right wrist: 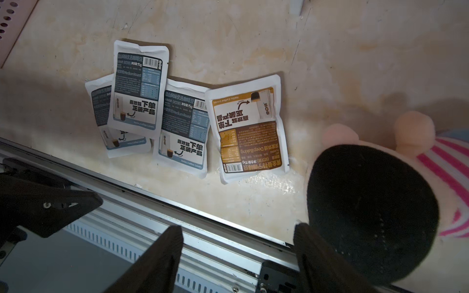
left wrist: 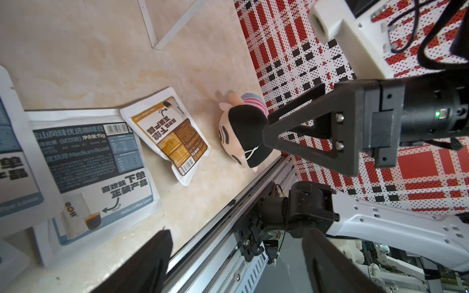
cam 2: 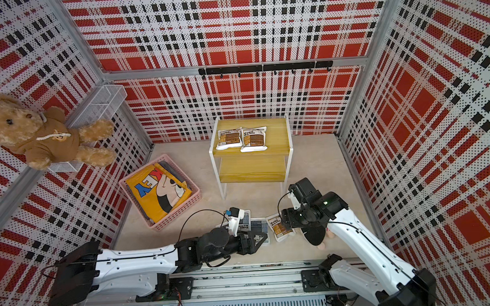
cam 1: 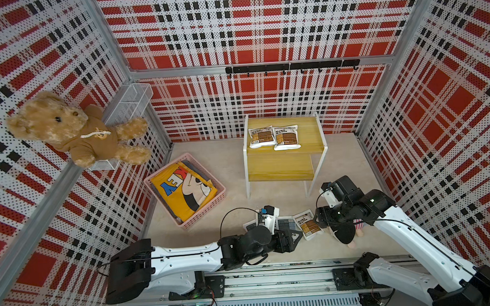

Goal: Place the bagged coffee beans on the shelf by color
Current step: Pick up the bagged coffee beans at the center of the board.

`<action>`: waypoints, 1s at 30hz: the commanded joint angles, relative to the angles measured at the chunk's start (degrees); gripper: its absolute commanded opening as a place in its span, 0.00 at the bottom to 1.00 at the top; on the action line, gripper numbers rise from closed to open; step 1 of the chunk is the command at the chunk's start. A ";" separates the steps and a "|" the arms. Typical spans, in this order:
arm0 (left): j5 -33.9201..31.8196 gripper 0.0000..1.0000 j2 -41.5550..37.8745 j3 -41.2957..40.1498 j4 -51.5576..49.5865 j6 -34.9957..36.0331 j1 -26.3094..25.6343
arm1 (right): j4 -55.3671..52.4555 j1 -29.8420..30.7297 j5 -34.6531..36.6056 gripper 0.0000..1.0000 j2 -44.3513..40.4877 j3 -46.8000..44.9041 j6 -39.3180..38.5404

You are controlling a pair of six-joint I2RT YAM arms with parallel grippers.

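Both top views show two brown bags (cam 1: 261, 137) side by side on the shelf's (cam 1: 280, 169) top board, lower board bare, but the left arm covers most of the floor pile. The right wrist view fills that in: three grey bags (right wrist: 182, 129) overlapping, a third brown bag (right wrist: 250, 129) touching the nearest one's edge, doll (right wrist: 373, 203) just beside, rail (right wrist: 152, 195) close. Left gripper (left wrist: 236, 243) and right gripper (right wrist: 238, 233) both spread, empty — bare floor runs from the pile to the shelf.
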 commanded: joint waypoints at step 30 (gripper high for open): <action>13.65 0.67 26.85 10.78 3.21 -11.97 4.35 | 14.25 -2.87 4.05 0.45 17.81 -4.13 0.73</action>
